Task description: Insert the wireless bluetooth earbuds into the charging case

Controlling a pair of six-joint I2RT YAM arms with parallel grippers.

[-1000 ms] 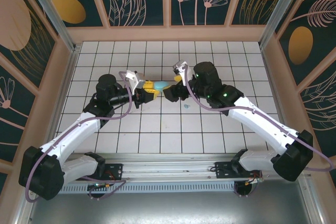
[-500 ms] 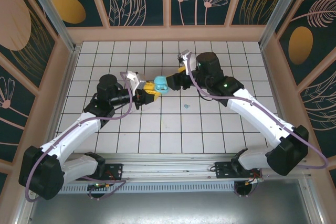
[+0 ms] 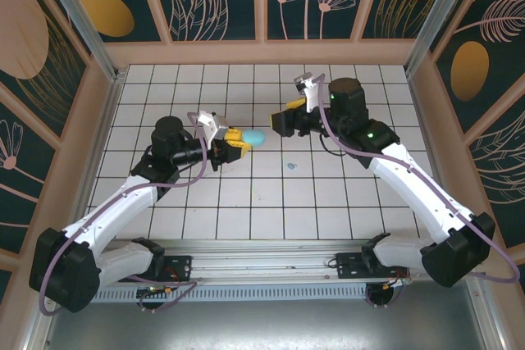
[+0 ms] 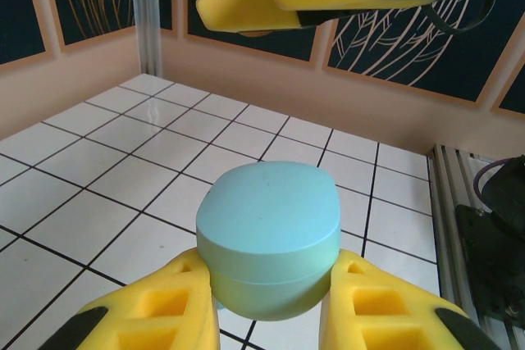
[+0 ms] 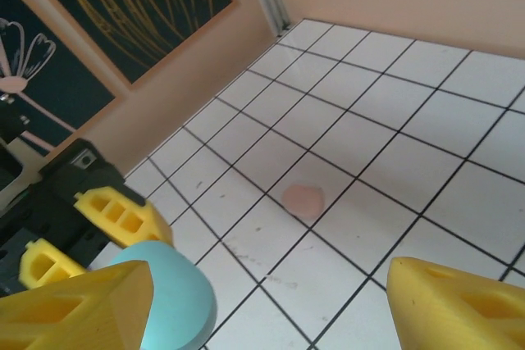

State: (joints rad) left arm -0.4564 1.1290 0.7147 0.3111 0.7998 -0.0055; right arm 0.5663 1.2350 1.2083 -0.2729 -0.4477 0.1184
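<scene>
We see the tiled table (image 3: 328,202) closed in by walls and a front rail, and the side walls (image 3: 422,120) well apart from both arms, so room is fine. The left gripper (image 3: 234,142) pinches the teal case (image 4: 269,239) by its sides, and the lid looks shut. The right gripper (image 3: 280,118) hangs spread and empty near the case. One teal earbud (image 3: 289,166) lies loose on a tile and a small pink bit (image 5: 303,199) on another; we judge that nothing is inserted yet and the case needs opening first
</scene>
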